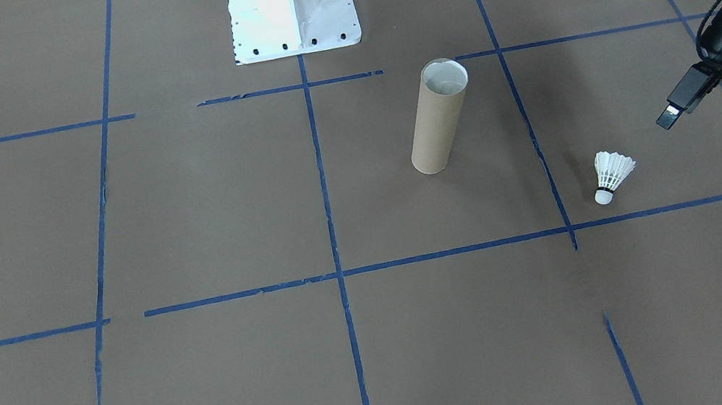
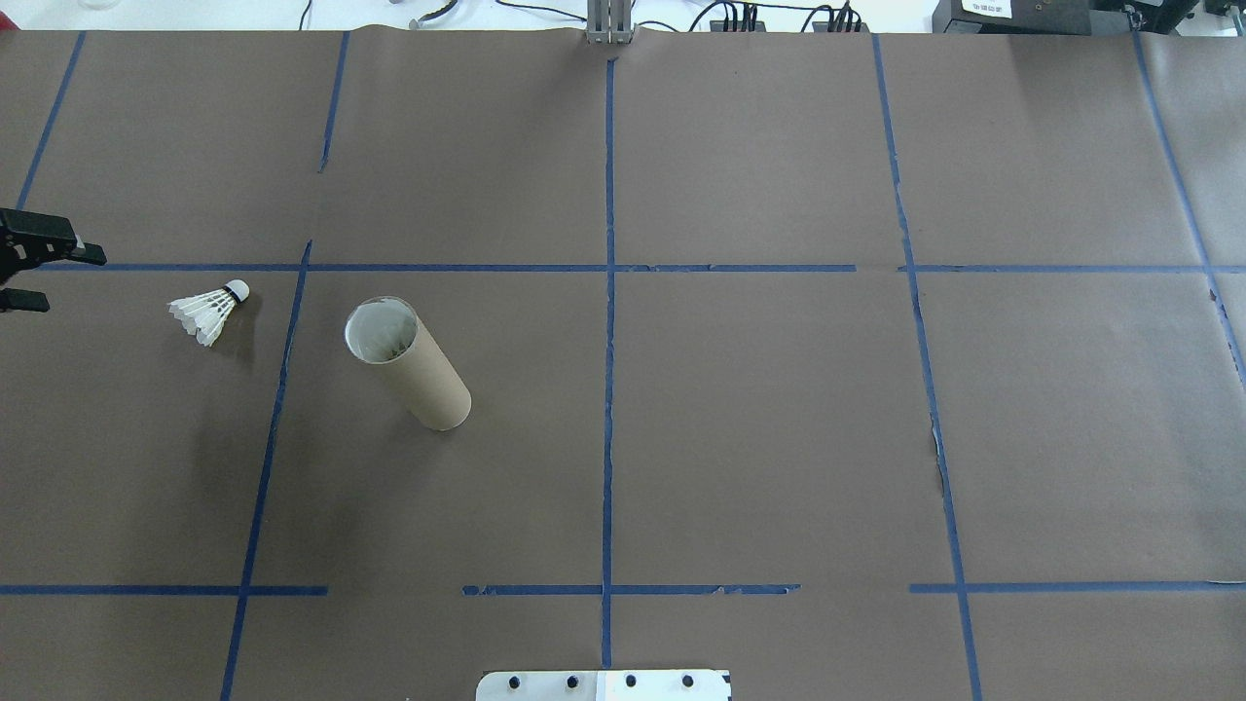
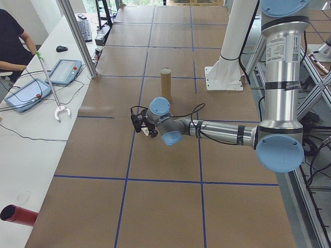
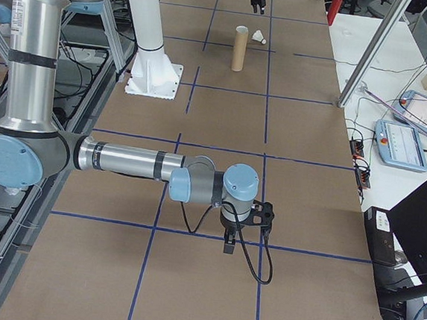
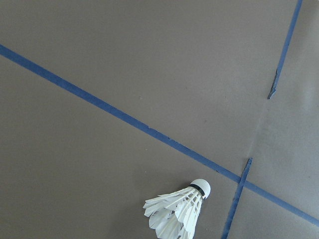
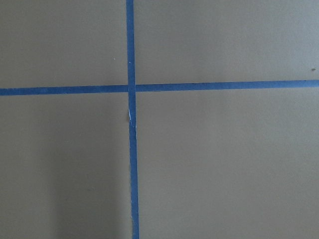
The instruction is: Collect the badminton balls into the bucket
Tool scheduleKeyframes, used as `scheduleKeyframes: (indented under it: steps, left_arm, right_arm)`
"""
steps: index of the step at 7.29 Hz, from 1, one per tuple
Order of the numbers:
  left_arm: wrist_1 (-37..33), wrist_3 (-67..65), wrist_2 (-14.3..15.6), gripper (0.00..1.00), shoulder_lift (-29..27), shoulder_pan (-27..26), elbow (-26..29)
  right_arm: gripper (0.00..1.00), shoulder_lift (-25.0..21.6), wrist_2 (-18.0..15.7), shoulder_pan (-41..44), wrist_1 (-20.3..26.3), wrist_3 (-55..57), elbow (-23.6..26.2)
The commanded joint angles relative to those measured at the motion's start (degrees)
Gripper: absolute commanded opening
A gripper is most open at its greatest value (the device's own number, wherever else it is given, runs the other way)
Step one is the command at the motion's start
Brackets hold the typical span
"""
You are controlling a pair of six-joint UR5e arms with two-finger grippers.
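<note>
The white feather shuttlecock lies on its side on the brown paper, its cork tip pointing away from the robot. It also shows low in the left wrist view. The bucket, a brown cardboard tube with a white inside, stands upright a little to the shuttlecock's right. My left gripper hovers open at the table's left edge, short of the shuttlecock, with nothing between its fingers. My right gripper hangs low over the paper far from both; I cannot tell whether it is open or shut.
The white metal base of the robot stands at the table's near middle edge. Blue tape lines grid the paper. A person sits at a side bench with tablets and cables.
</note>
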Motion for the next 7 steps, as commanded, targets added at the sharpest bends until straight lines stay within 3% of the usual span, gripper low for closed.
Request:
scheduleKeyframes:
  steps: [1,4,7]
  left_arm:
    - [-6.4,-8.3,4.6,1.00,-1.7,5.9,3.9]
    - [-6.4,-9.3,5.8,1.00,-6.8,6.0,8.3]
    - [-6.4,-10.0,6.9,1.00,-7.7,6.7,9.6]
  right_arm:
    - [1.00,0.0,0.0,0.0,0.0,0.0,0.0]
    - [1.00,0.0,0.0,0.0,0.0,0.0,0.0]
    - [1.00,0.0,0.0,0.0,0.0,0.0,0.0]
